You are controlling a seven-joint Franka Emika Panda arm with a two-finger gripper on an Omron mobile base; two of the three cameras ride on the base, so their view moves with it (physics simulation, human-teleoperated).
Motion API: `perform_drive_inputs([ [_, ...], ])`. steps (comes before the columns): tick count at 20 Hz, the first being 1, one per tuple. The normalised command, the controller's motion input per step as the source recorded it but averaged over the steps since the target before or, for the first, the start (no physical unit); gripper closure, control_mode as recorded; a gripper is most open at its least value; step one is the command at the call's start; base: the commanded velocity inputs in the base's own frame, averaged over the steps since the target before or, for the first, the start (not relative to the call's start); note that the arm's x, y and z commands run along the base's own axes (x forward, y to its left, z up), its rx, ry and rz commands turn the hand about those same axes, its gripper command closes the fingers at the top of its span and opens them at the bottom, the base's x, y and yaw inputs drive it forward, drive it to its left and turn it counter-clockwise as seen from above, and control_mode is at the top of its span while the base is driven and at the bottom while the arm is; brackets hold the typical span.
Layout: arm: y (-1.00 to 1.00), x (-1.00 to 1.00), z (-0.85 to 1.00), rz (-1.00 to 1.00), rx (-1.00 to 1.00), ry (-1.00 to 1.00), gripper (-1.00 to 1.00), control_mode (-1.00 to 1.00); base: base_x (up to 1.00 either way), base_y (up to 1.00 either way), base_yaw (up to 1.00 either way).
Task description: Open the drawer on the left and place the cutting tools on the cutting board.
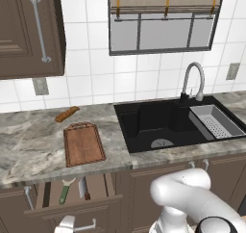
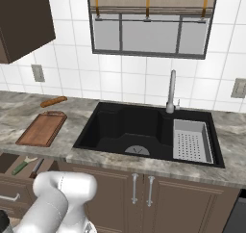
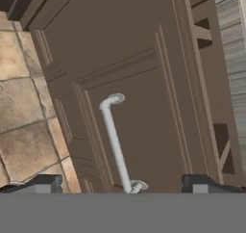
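Note:
The drawer [image 1: 74, 194] at the lower left stands pulled out under the counter. Inside it lie the cutting tools: a green-handled peeler [image 1: 65, 191] and, beside it, a pale bladed tool [image 1: 83, 187]; both also appear in the right base view, peeler [image 2: 21, 167] and blade [image 2: 37, 166]. The reddish-brown cutting board [image 1: 84, 144] rests on the counter above the drawer, with nothing on it. In the hand view my gripper [image 3: 122, 185] is open just in front of the drawer's panelled front, its tips on either side of the silver bar handle [image 3: 115, 140] without touching it.
An orange-brown bread stick [image 1: 67, 114] lies behind the board. A black sink [image 1: 158, 123] with a grey strainer basket [image 1: 215, 121] and a faucet [image 1: 193, 80] is to the right. An upper cabinet [image 1: 29, 30] hangs at the left. Tiled floor [image 3: 24, 126] shows below the drawer.

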Motion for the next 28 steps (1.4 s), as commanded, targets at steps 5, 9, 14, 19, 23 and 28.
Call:
perform_drive_inputs([
  [5,-0.10,-0.10,0.59,0.00,0.00,0.20,-1.00,-1.00,0.00,0.00,0.00],
  [9,-0.12,-0.03,0.45,0.00,0.00,0.22,-1.00,-1.00,0.00,0.00,0.00],
  [14,-0.09,0.00,0.28,0.00,0.00,0.21,-1.00,-1.00,0.00,0.00,0.00],
  [19,-0.05,0.00,0.24,0.00,0.01,0.19,-1.00,-1.00,0.00,0.00,0.00],
  [23,0.00,0.00,0.19,0.00,0.00,0.09,-1.00,-1.00,0.00,0.00,0.00],
  [28,0.00,0.00,0.18,0.00,0.00,0.09,-1.00,-1.00,0.00,0.00,0.00],
])
